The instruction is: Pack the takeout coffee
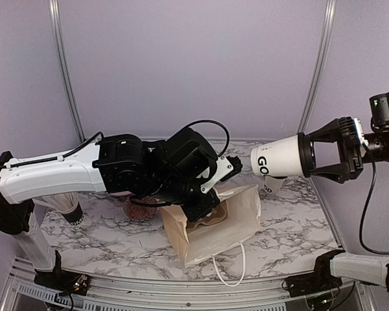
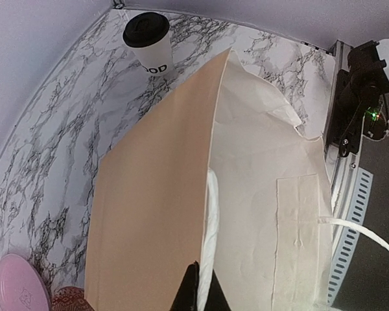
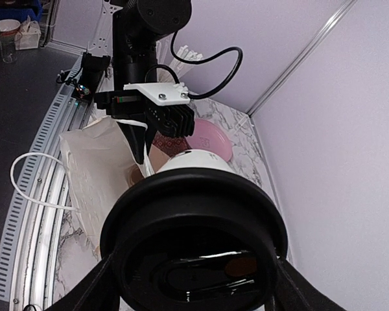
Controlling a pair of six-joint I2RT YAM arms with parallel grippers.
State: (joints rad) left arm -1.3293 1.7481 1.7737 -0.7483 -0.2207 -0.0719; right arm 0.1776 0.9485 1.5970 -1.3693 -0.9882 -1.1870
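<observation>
light, crushable coffee cup (image 1: pixel 279 157): right gripper (image 1: pixel 306 155) grasps its stiffer lidded rim; left gripper (image 2: pixel 196 288) clenches the paper bag (image 2: pixel 266 207) edge.

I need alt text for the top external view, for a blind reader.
The right arm's fingers hold a white tapered paper cup with a black plastic lid sideways in the air, near a beige paper bag on the marble table. The left arm's fingers pinch the bag's rim.
</observation>
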